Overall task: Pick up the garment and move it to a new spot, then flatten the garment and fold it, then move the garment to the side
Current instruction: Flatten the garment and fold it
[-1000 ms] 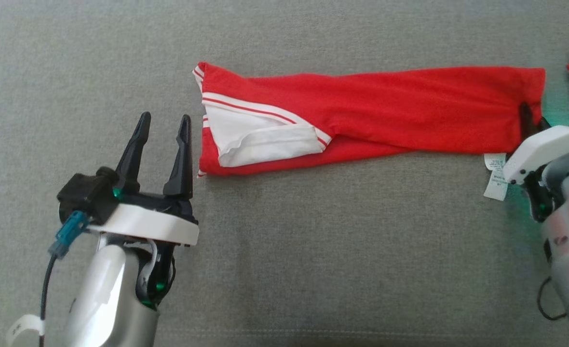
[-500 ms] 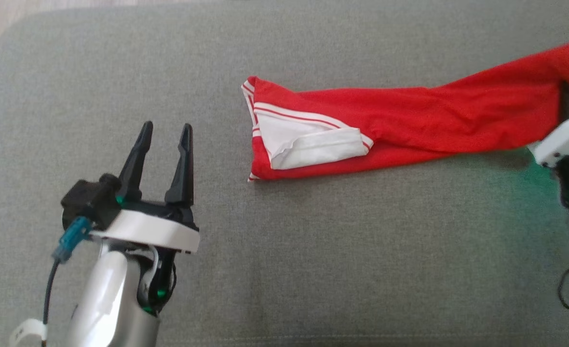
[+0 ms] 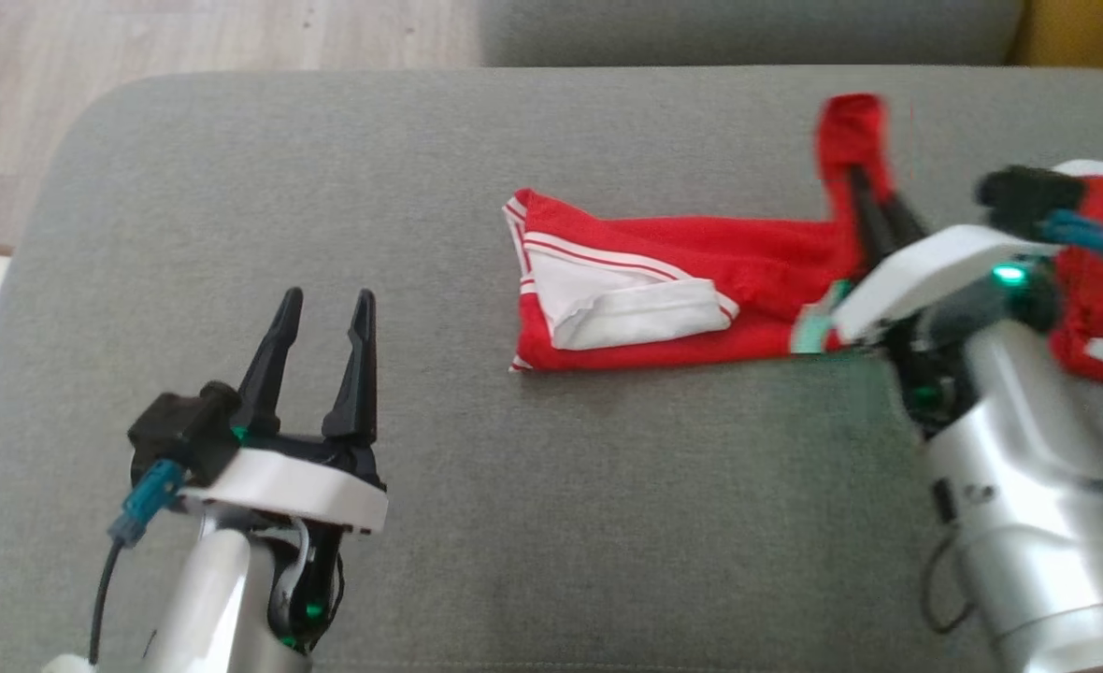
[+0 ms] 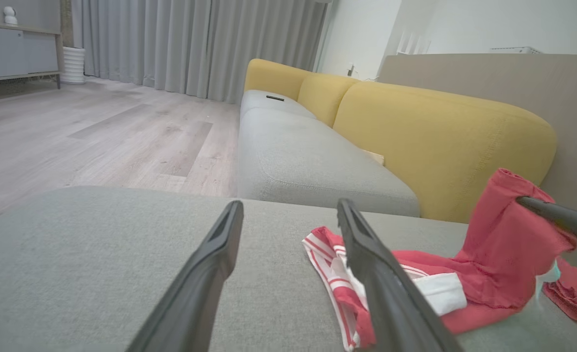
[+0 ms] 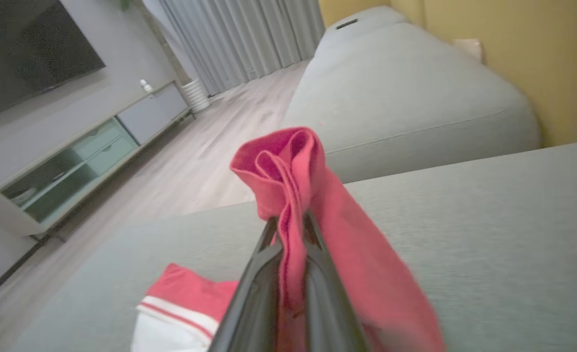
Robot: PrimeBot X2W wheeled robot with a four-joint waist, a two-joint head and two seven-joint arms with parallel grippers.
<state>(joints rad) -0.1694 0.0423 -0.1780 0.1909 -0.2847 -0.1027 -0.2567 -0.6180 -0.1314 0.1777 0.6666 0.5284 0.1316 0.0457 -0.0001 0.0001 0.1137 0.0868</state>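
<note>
One end of a red garment (image 3: 757, 271) is being held up off a grey sofa cushion (image 3: 551, 523).
Most of the garment is lying flat near the cushion's middle, its white-striped end with the white lining facing the robot's left. At the other end, the right gripper (image 5: 288, 225) is holding the bunched red cloth in the air, jaws pressed together on it. The left gripper (image 3: 327, 299) is hovering over bare cushion, well apart from the striped end, jaws spread and gripping nothing. Another red cloth (image 3: 1098, 308) is lying beside the right arm.
</note>
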